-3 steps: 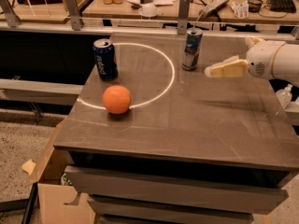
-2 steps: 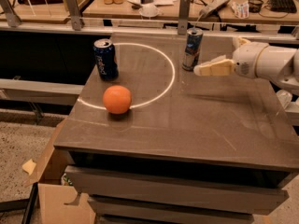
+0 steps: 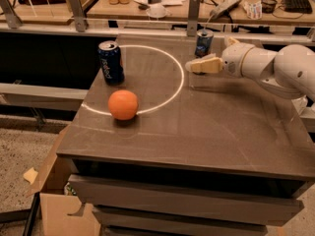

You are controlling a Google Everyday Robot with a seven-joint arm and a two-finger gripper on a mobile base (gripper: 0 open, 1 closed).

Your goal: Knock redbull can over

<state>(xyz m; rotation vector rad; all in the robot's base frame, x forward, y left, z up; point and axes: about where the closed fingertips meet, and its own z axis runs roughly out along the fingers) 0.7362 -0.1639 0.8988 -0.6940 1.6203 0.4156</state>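
Observation:
The redbull can (image 3: 204, 42) stands upright at the far edge of the dark table (image 3: 197, 132), slim, blue and silver with a silver top. My gripper (image 3: 190, 66) reaches in from the right on a white arm (image 3: 275, 68). Its cream fingers are spread wide open and point left. The fingertips lie just in front of the can's base and slightly to its left, and they cover its lower part. I cannot tell if they touch the can. The gripper holds nothing.
A wider dark-blue can (image 3: 110, 62) stands at the table's far left. An orange ball (image 3: 123, 104) lies in front of it. A white ring of light (image 3: 147, 77) marks the tabletop. Cluttered wooden benches (image 3: 147, 4) stand behind, and cardboard (image 3: 54, 210) lies on the floor at lower left.
My gripper has moved left along the back of the table, from right of the redbull can to just in front of its base. The can still stands upright.

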